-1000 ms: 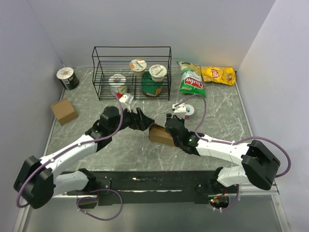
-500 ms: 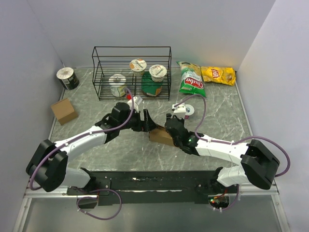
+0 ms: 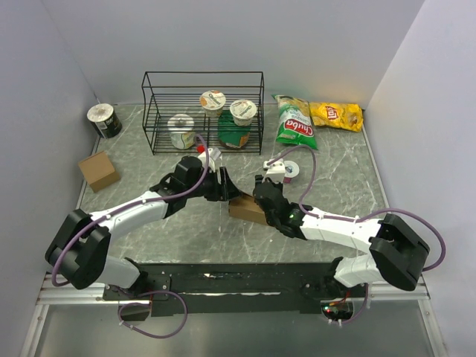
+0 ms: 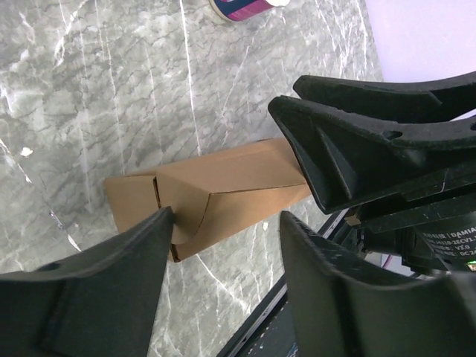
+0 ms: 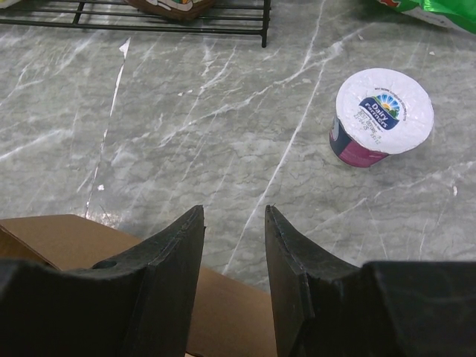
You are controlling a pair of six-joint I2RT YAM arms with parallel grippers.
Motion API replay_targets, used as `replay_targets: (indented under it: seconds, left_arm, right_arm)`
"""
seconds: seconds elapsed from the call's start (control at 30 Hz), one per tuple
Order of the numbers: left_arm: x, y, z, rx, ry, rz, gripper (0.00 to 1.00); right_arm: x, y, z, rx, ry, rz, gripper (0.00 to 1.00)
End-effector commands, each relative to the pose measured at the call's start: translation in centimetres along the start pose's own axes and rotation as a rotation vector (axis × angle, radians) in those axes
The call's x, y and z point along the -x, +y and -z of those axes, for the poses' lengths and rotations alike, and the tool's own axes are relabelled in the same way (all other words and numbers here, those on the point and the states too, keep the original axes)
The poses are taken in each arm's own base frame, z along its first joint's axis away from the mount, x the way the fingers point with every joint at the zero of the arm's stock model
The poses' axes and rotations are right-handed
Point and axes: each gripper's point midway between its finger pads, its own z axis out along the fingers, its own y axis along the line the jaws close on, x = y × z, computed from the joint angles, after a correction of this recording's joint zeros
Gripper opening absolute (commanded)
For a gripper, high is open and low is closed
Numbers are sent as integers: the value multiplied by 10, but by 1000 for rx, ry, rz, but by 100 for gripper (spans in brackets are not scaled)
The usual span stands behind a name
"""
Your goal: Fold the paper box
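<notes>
1. I can read "Chuba" on the green crisp bag [image 3: 295,123] and the Lay's logo on the yellow crisp bag [image 3: 336,115]. The lid print on the purple cup [image 5: 381,115] reads "Dairy Farmers".
2. Two bags; three lidded cups in the black wire rack [image 3: 202,73].
3. The plain brown oblong paper box [image 4: 223,186] lies mid-table, with its long axis 10-to-4 o'clock from above and its flapped end toward 10.
4. My left gripper [image 4: 227,219] is spread wide at that end. My right gripper [image 5: 233,212] is narrow, over the other end.

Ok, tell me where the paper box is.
Top view, centre: the paper box lies between the left hand and the right hand, in front of the wire rack.
</notes>
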Motion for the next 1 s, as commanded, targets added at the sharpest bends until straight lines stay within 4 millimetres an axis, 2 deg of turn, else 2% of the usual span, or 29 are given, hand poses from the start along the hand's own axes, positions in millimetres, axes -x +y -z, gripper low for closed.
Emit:
replay_targets:
  seconds: [0.0, 0.1, 0.33, 0.53, 0.63, 0.67, 0.77, 0.87, 0.97]
  left_arm:
    - [14, -22, 0, -83, -31, 3, 61]
    - [12, -24, -1, -101, -21, 13, 56]
    - [8, -25, -2, -120, -25, 42, 55]
    - [7, -15, -1, -69, -34, 30, 54]
    - [9, -4, 2, -6, -50, 12, 64]
    - [12, -4, 3, 1, -63, 5, 71]
    - [23, -8, 10, 7, -106, -17, 81]
    - [30, -3, 11, 43, -137, -36, 80]
    - [23, 7, 5, 73, -108, -48, 79]
  right_arm:
    - [-36, -5, 2, -1, 95, 110, 46]
    - [-36, -5, 1, -3, 95, 113, 46]
    - [-38, -5, 0, -4, 102, 121, 46]
    - [-38, -5, 0, -6, 102, 118, 46]
    - [-39, -6, 0, -7, 104, 119, 46]
    - [-39, -6, 0, -7, 105, 123, 46]
    - [-39, -6, 1, -11, 105, 123, 46]
    - [-38, -8, 1, -15, 100, 121, 46]
    - [-39, -9, 1, -18, 103, 121, 46]
